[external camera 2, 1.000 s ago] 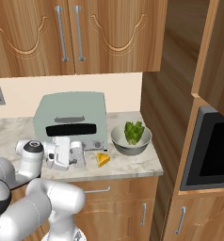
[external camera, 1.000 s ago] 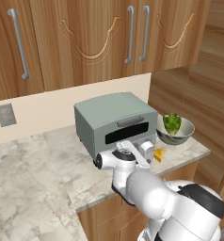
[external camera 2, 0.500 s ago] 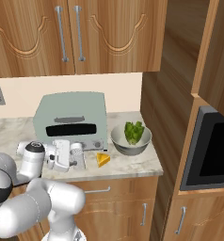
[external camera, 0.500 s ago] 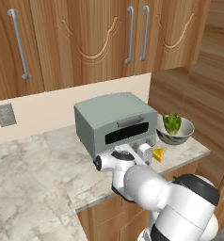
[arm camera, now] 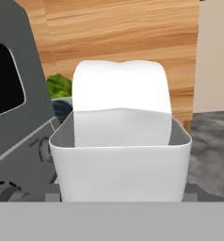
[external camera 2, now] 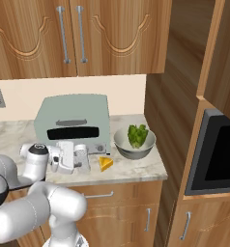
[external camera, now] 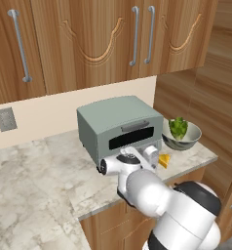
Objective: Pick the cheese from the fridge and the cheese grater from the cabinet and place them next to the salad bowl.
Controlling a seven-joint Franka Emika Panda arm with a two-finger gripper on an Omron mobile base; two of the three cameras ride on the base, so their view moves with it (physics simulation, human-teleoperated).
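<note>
OK, I've got the gripper (external camera 2: pixel 83 158) clamped on the cheese grater (arm camera: pixel 121 141), jaws wide round it. It's in front of the toaster oven (external camera 2: pixel 72 121); cheese (external camera 2: pixel 105 164) sits just right, by the salad bowl (external camera 2: pixel 134 143).

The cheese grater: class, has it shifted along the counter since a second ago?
Yes. In the right base view the cheese grater has moved right along the toaster oven, toward the cheese.

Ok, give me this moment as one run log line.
gripper: shut on small silver-white box grater, above counter | yellow-orange cheese wedge: on counter beside round grey salad bowl | grater: not yet set down
</note>
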